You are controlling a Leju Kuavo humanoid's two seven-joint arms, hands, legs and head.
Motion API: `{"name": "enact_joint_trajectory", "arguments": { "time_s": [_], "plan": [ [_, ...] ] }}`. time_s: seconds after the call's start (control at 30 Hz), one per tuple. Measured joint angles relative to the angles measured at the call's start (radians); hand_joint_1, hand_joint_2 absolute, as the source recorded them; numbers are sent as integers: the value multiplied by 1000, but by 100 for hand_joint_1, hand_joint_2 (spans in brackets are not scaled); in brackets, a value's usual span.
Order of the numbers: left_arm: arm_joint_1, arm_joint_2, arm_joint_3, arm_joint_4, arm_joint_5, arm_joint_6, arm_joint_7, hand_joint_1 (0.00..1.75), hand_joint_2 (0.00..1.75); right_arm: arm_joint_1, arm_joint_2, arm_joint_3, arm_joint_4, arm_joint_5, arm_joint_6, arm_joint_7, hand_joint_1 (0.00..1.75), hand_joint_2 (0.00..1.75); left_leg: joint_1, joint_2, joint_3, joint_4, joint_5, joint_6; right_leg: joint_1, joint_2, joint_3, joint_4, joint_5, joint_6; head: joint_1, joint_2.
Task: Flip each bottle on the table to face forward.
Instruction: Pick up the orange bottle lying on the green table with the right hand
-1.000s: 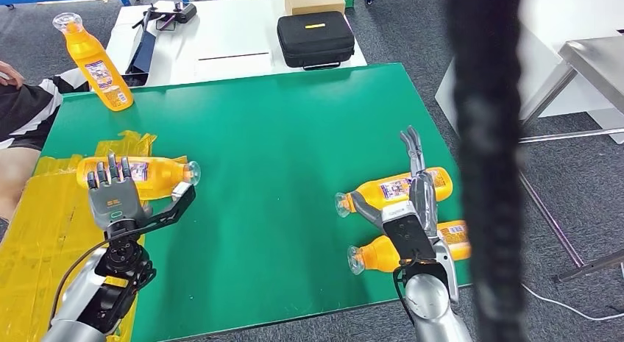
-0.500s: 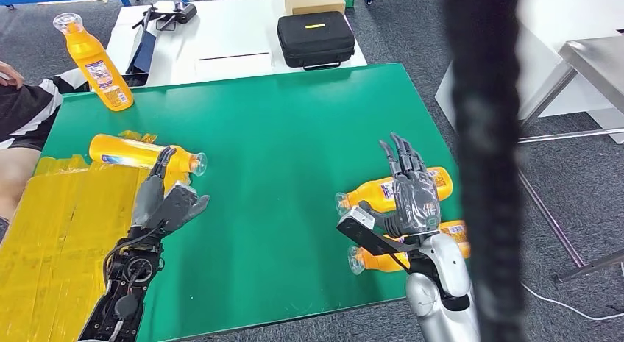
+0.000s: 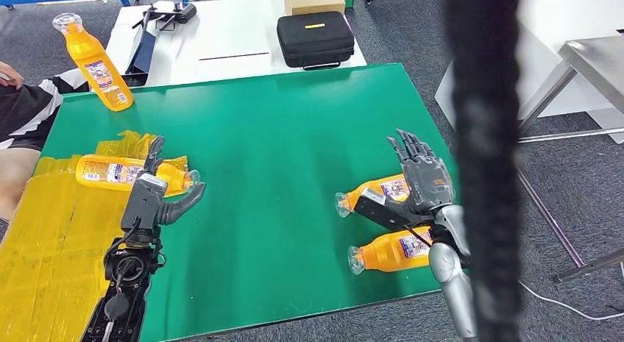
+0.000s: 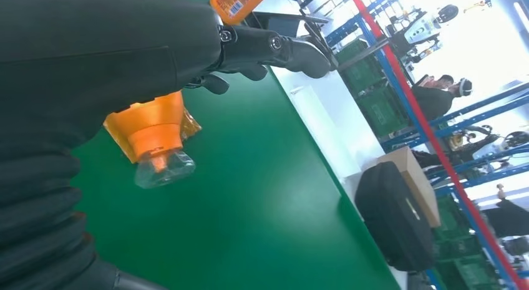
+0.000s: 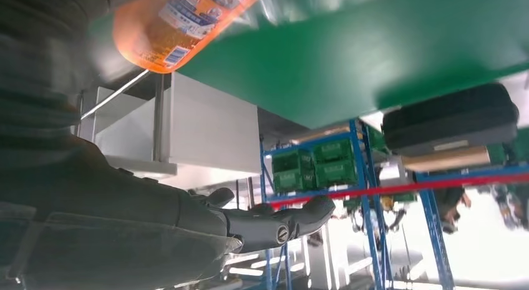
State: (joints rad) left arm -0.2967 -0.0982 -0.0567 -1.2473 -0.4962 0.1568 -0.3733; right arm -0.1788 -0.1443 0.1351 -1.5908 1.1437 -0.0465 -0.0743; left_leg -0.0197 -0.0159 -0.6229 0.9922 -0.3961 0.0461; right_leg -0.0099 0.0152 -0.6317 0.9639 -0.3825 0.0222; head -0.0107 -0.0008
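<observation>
Four orange plastic bottles with clear caps are in play on the green counter [image 3: 279, 136]; one stands upright at the far left corner [image 3: 94, 62], one lies on its side at the left by the yellow plastic sheet [image 3: 44, 239], its cap pointing toward the middle [image 3: 110, 172], and two lie at the right, a farther one [image 3: 377, 189] and a nearer one [image 3: 390, 251]; the left hand [image 3: 151, 198] hovers well above the left lying bottle with fingers apart and nothing gripped; the right hand [image 3: 423, 182] hangs over the farther right bottle, fingers spread, and whether it touches the bottle I cannot tell.

The likely trouble is rolling; a round bottle lying on a smooth top could spin away from a loose or off-centre grip; the right pair lie near the counter's right edge, so a nudge there could send one to the floor; on the left, fingers may snag the crinkled sheet and drag it along with the bottle.
</observation>
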Motion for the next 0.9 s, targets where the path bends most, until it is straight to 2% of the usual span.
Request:
{"name": "enact_joint_trajectory", "arguments": {
  "time_s": [0.4,0.9],
  "plan": [
    [-38,-8,-2,44,79,40,-4,0,175,-119,-61,1,206,-25,33,-6,0,175,0,0,0,0,0,0,0,0,0,0,0,0,0,0],
    [-46,-10,-4,81,131,75,-9,0,175,-238,-87,44,467,-10,53,11,0,175,0,0,0,0,0,0,0,-1,0,0,0,1,0,0]
  ]
}}
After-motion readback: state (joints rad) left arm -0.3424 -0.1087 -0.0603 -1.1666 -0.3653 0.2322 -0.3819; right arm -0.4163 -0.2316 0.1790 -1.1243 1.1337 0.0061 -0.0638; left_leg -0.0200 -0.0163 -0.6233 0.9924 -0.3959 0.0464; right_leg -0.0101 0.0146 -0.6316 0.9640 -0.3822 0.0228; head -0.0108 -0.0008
